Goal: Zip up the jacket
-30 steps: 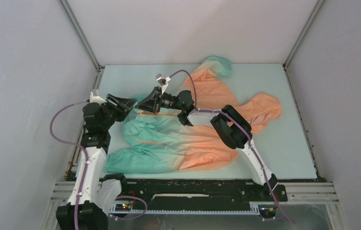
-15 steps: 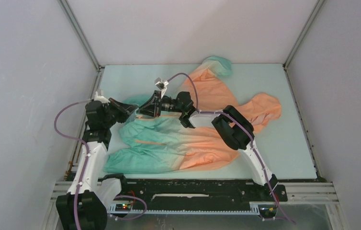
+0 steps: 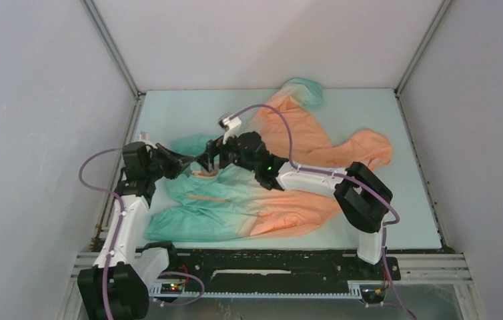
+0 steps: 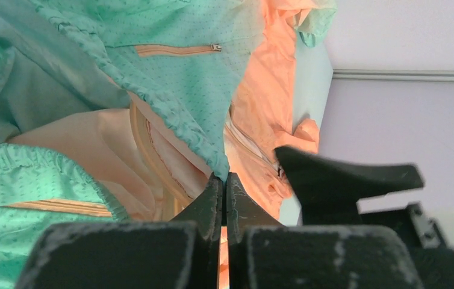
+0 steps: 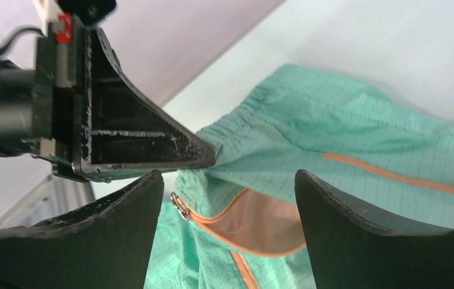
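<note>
The jacket (image 3: 262, 200) lies spread across the pale table (image 3: 409, 200), its teal-green hem toward the left arm and the orange hood off to the right, with one sleeve running up toward the far edge. The left gripper (image 3: 183, 162) is raised well above the table at the hem end of the garment, and its wrist view shows the two fingers pressed together with a corner of the gathered teal hem (image 4: 209, 150) pinched between their tips (the fabric rises out of the nip and fans away from it). Inside the open front the peach lining shows, and a pocket zip (image 4: 176, 49) lies flat on the teal panel farther out. The right gripper (image 3: 209, 160) hovers just beside the left one, over the same corner of the jacket; its fingers (image 5: 387, 235) stand wide apart and grip nothing. Between them, from the right wrist view, the orange front zip (image 5: 236, 238) curves along the edge of the open panel, and the metal zip slider (image 5: 180, 207) hangs at its lower end, just beneath the tips of the left gripper and close to the inner face of the right gripper's left-hand finger. Whether that finger touches the slider cannot be told.
</note>
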